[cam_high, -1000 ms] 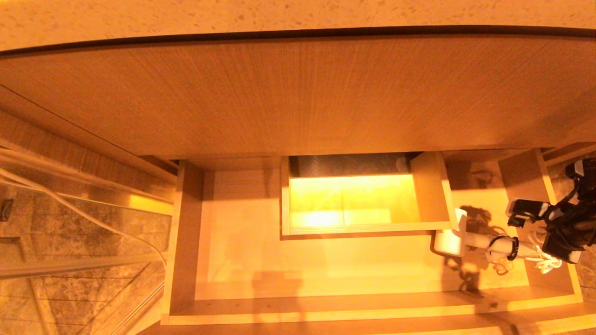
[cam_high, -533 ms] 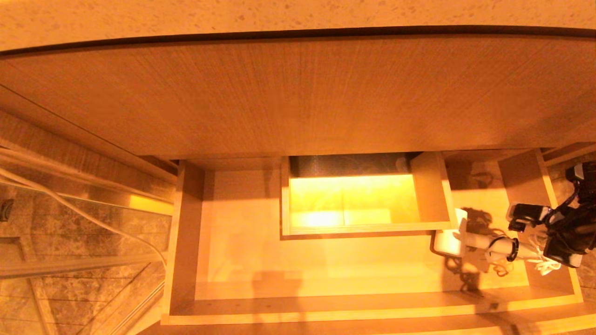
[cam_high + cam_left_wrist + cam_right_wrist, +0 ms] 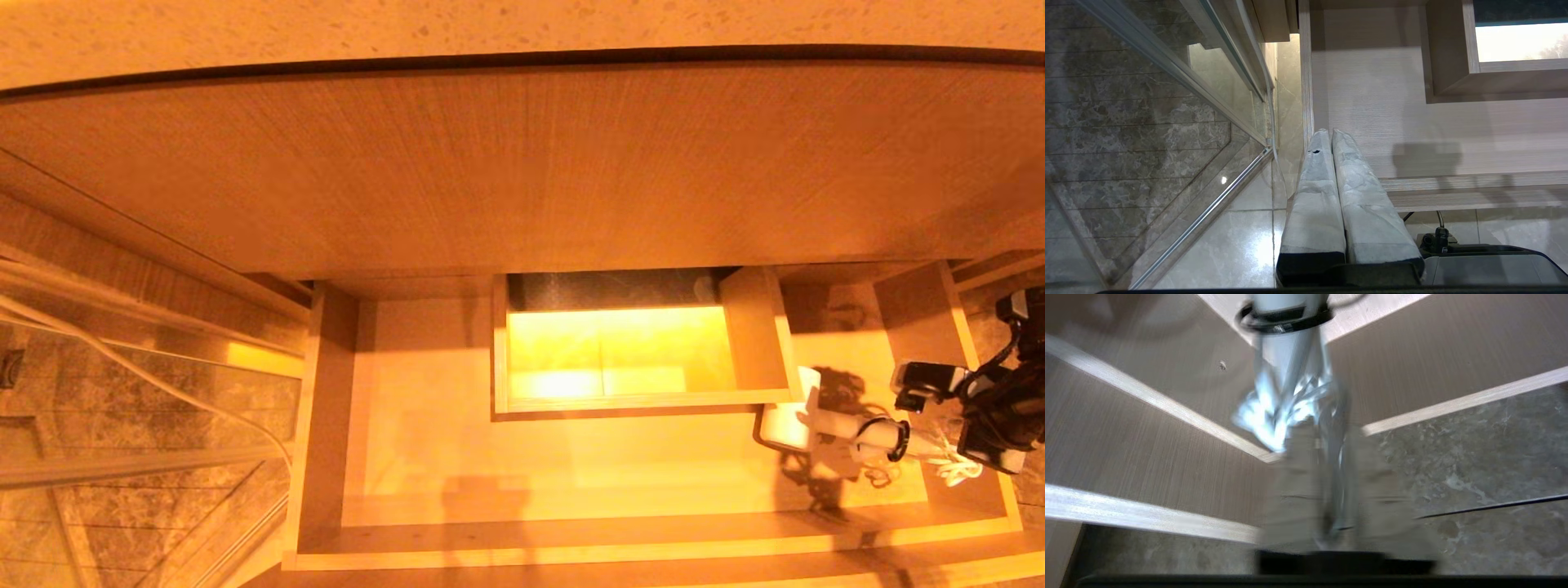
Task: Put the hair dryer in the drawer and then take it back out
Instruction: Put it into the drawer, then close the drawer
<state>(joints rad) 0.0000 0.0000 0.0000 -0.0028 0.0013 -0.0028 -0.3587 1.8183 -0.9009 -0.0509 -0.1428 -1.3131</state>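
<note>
The wide wood-grain drawer (image 3: 571,543) stands pulled out below the counter front. In its right end the white hair dryer (image 3: 837,426) rests with its head on the drawer floor, barrel toward the boxed cut-out (image 3: 759,343), with a black band round its handle. My right gripper (image 3: 940,447) is shut on the handle's end where the white cord (image 3: 955,469) is bundled. The right wrist view shows the handle (image 3: 1286,339) running out from between the fingers (image 3: 1298,477) of that gripper (image 3: 1333,433). My left gripper (image 3: 1327,134) is shut and empty, outside the drawer's (image 3: 1412,122) left front corner.
The drawer's right wall (image 3: 976,384) runs close under my right arm. A tall wood-grain panel (image 3: 522,163) rises behind the drawer. A glass pane (image 3: 1216,77) and marble floor (image 3: 1126,122) lie to the left; a white cable (image 3: 147,376) runs along there.
My right gripper has shifted slightly right and toward the drawer's front, drawing the hair dryer's handle with it. The left arm has not moved.
</note>
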